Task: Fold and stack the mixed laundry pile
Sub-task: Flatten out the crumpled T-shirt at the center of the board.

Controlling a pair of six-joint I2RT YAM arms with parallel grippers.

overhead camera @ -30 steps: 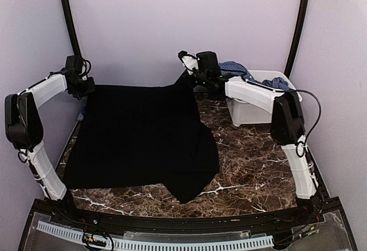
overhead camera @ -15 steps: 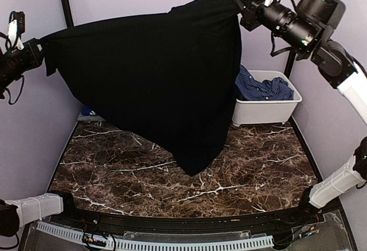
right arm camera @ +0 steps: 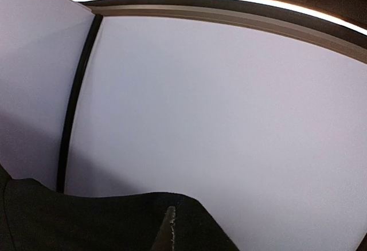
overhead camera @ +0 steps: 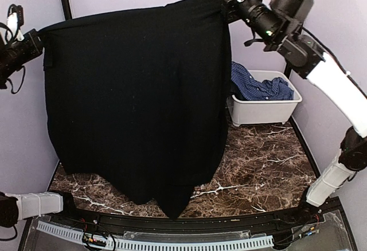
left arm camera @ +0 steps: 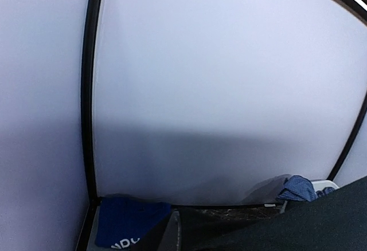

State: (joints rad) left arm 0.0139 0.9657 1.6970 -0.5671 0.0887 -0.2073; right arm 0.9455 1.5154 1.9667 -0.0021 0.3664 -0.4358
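**Black garment held up wide between both arms**

The black garment (overhead camera: 137, 102) hangs in the air like a curtain, stretched between the two raised arms. Its top edge runs from the left arm (overhead camera: 17, 50) at the left wall up to the right arm (overhead camera: 287, 22) near the top right corner, so the right end sits higher than the left.

The left jaws are clenched on the garment's upper left corner, and the right jaws are clenched on its upper right corner. In each wrist view only a thin edge of a finger shows against dark cloth, with the black garment (left arm camera: 321, 216) filling the lower right of the left wrist view and the lower left (right arm camera: 86, 216) of the right wrist view.

The cloth falls flat and wide, and its bottom hem slopes to a point low in the middle, in front of the near edge of the counter (overhead camera: 264, 165). Whether that point touches the counter cannot be told.

Behind the garment on the right stands a white bin (overhead camera: 264, 110) at the back of the counter, with a blue checked shirt (overhead camera: 258, 87) heaped in it. A royal-blue tee (left arm camera: 123, 231) with white print lies at the back left corner, against the wall.
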